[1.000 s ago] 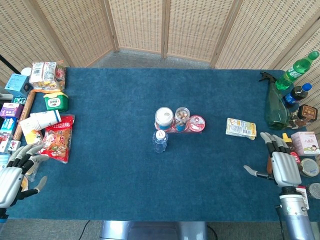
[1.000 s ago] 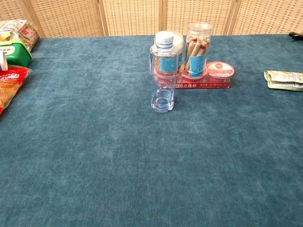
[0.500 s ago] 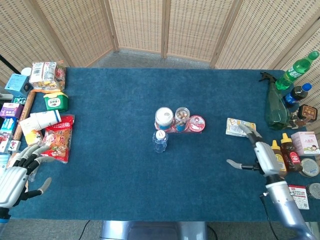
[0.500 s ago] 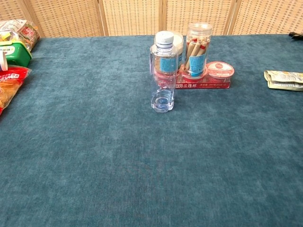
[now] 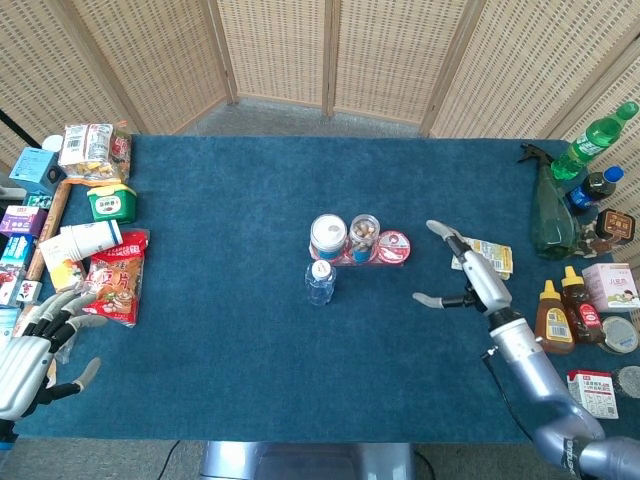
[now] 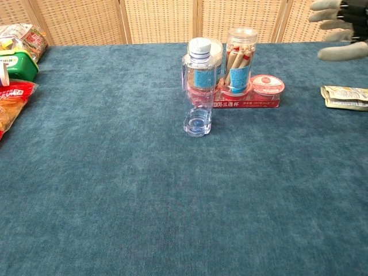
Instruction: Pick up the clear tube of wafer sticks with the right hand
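Observation:
The clear tube of wafer sticks (image 5: 365, 237) (image 6: 240, 60) stands upright at the table's middle, between a white-lidded container (image 5: 328, 236) and a small red-lidded cup (image 5: 393, 246) (image 6: 267, 84). My right hand (image 5: 468, 274) (image 6: 340, 29) hovers to the right of the tube, apart from it, fingers spread and holding nothing. My left hand (image 5: 28, 355) rests open at the table's near left corner, away from the tube.
A small water bottle (image 5: 319, 282) (image 6: 198, 92) stands just in front of the tube. A flat snack packet (image 5: 482, 256) lies under the right hand. Bottles and jars (image 5: 566, 190) crowd the right edge; snack bags and boxes (image 5: 95, 200) line the left edge.
My right hand has risen from the near right edge and swung left and forward toward the tube, now entering the chest view. The left hand has barely shifted.

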`<action>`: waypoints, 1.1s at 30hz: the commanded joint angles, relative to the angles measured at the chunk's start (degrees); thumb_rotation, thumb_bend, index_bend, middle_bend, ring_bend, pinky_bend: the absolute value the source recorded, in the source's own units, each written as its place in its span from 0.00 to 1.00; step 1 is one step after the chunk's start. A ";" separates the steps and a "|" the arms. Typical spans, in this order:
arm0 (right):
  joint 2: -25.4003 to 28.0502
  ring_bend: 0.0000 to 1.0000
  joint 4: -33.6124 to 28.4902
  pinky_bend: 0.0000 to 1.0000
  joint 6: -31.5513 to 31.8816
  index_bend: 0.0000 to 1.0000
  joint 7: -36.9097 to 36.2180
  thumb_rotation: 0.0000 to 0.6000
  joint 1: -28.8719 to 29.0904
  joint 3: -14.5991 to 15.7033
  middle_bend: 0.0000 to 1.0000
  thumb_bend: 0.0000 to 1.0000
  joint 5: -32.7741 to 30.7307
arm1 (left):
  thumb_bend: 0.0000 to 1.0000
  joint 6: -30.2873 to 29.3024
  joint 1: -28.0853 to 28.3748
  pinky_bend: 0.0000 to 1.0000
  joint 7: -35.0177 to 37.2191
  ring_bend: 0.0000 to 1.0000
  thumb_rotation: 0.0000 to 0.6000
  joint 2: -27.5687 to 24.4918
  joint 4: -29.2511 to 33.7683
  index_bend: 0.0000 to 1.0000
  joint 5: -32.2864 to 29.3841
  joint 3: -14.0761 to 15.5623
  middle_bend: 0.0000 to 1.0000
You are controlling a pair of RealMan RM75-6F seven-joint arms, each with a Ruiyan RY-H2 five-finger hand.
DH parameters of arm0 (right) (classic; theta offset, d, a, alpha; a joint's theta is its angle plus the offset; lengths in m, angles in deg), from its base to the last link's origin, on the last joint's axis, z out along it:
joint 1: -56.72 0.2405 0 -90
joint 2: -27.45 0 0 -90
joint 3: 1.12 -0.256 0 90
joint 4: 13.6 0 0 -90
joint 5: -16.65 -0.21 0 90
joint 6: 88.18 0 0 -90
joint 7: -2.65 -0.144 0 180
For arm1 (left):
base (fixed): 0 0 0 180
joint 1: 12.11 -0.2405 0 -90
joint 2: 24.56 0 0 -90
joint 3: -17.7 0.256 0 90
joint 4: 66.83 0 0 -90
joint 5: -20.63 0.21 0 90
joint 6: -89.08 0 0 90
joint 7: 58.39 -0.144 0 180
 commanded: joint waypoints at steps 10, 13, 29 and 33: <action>-5.09 0.00 9.22 0.00 -6.27 0.00 -6.19 0.92 6.92 -1.32 0.03 0.06 -1.56 | 0.43 -0.45 -0.33 0.00 -0.45 0.00 1.00 -0.34 0.37 0.29 0.14 0.21 0.16; -6.20 0.00 10.98 0.00 -7.48 0.00 -6.92 0.93 8.24 -1.39 0.03 0.06 -1.87 | 0.43 -0.69 -0.49 0.00 -0.41 0.00 1.00 -0.50 0.41 0.29 0.28 0.32 0.16; -12.34 0.00 20.75 0.00 -15.43 0.00 -10.68 0.97 15.25 -1.55 0.03 0.06 -3.89 | 0.44 -1.33 -1.01 0.00 -0.53 0.00 1.00 -1.24 0.76 0.29 0.11 0.45 0.16; -13.47 0.00 22.32 0.00 -16.96 0.00 -11.14 0.98 16.94 -1.54 0.03 0.06 -3.86 | 0.43 -1.69 -1.38 0.00 -0.33 0.00 1.00 -1.35 0.57 0.29 -0.03 0.58 0.16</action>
